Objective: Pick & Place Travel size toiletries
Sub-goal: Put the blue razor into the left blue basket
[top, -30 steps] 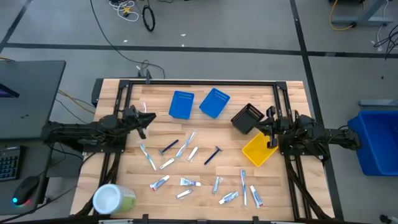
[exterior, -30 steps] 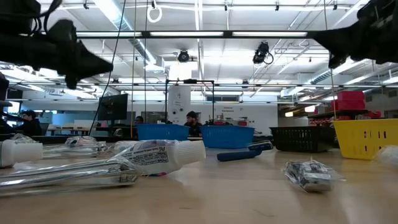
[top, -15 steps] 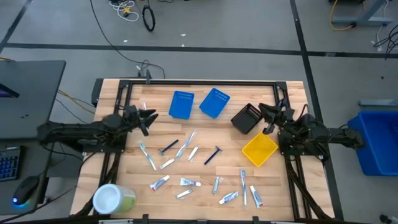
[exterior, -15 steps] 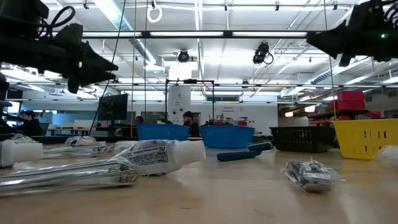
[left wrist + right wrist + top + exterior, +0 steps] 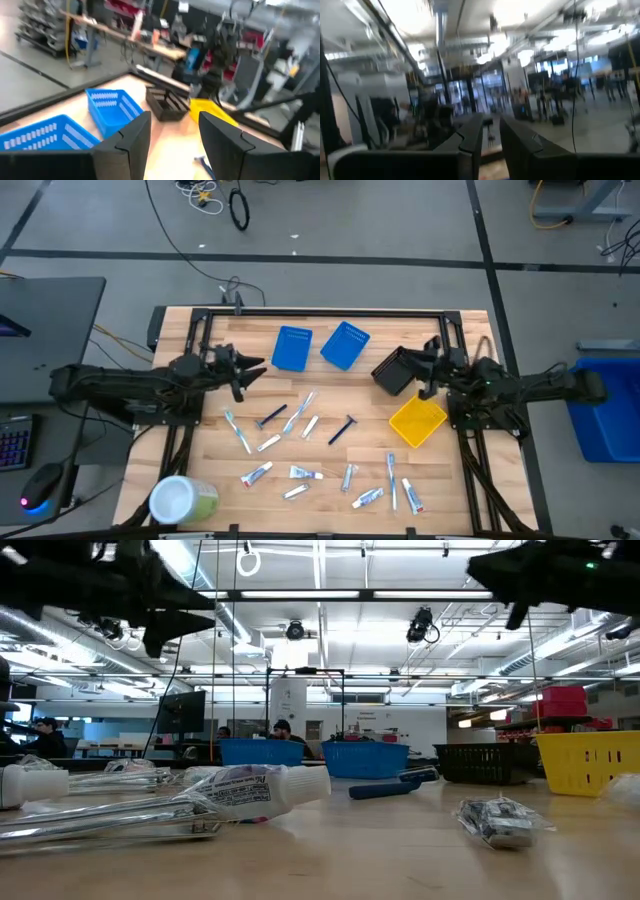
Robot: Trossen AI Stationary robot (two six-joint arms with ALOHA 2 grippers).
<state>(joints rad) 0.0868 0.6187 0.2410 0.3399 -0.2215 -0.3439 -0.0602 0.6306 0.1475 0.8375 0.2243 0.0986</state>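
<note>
The travel size toiletries lie loose on the wooden table's middle and near part: white tubes (image 5: 257,473), slim toothbrushes (image 5: 302,412) and dark blue razors (image 5: 343,428). In the low view a white tube (image 5: 265,788) lies close by. My left gripper (image 5: 258,367) hangs open in the air at the left, pointing toward the blue bins, with nothing between its fingers (image 5: 172,135). My right gripper (image 5: 418,360) hovers over the black bin's far side. A narrow gap shows between its fingers (image 5: 491,135), which hold nothing.
Two blue bins (image 5: 292,348) (image 5: 346,344) stand at the far middle. A black bin (image 5: 396,370) and a yellow bin (image 5: 417,420) stand at the right. A big round white-and-green container (image 5: 183,500) lies at the near left corner. People show in the room behind.
My left gripper has risen, gone toward the table's right edge, and opened. My right gripper has risen from over the yellow bin and gone toward the far edge and left, to above the black bin. The toiletries have stayed where they were.
</note>
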